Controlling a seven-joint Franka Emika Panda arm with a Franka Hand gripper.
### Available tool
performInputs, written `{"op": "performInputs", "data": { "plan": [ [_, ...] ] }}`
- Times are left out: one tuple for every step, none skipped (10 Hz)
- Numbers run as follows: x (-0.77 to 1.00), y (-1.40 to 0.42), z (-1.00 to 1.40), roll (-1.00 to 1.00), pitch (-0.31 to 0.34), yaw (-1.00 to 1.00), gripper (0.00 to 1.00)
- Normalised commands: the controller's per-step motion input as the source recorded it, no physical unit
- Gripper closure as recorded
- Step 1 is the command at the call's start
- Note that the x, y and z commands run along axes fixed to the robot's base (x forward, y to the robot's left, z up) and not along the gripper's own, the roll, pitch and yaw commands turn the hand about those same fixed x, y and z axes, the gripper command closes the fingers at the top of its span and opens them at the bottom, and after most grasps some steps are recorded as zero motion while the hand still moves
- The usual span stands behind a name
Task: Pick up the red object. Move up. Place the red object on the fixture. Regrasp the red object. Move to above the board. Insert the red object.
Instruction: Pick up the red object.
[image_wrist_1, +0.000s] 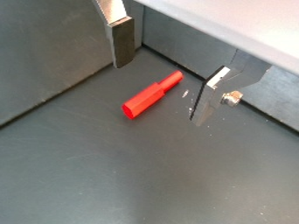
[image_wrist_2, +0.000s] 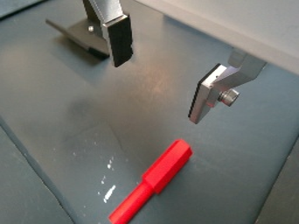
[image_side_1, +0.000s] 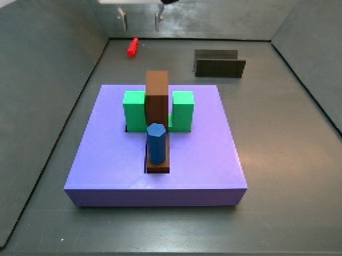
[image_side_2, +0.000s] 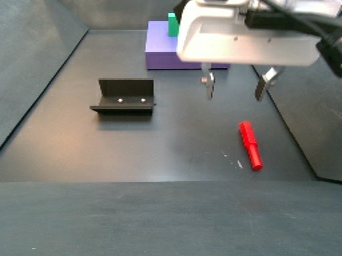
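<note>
The red object (image_wrist_1: 152, 94) is a short red peg lying flat on the dark floor, also seen in a wrist view (image_wrist_2: 152, 182) and in both side views (image_side_1: 134, 46) (image_side_2: 250, 145). My gripper (image_wrist_1: 163, 74) is open and empty above the floor, a little off from the peg rather than around it; it shows in both side views (image_side_1: 143, 18) (image_side_2: 235, 88). The fixture (image_side_2: 123, 97) stands on the floor apart from the peg and also shows in a side view (image_side_1: 218, 64). The purple-blue board (image_side_1: 114, 160) fills the middle.
The board carries a green block (image_side_1: 135, 108), a brown upright bar (image_side_1: 158, 95) and a blue hexagonal peg (image_side_1: 156, 142). Grey walls enclose the floor; one wall (image_wrist_1: 222, 44) rises close behind the peg and the fingers.
</note>
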Motion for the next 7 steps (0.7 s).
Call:
{"op": "performInputs", "data": {
  "plan": [
    [0.0, 0.08, -0.82, -0.05, -0.203, 0.0, 0.0],
    [0.0, 0.03, -0.77, -0.08, -0.21, 0.0, 0.0],
    [-0.03, 0.12, -0.76, -0.09, -0.203, 0.0, 0.0],
    [-0.1, 0.14, -0.71, -0.13, -0.2, 0.0, 0.0],
    [-0.17, 0.16, -0.68, -0.15, -0.201, -0.01, 0.0],
    [-0.22, 0.17, -0.65, -0.18, -0.203, -0.03, 0.0],
    [-0.15, 0.15, -0.53, -0.21, -0.189, 0.0, 0.0]
  ]
}}
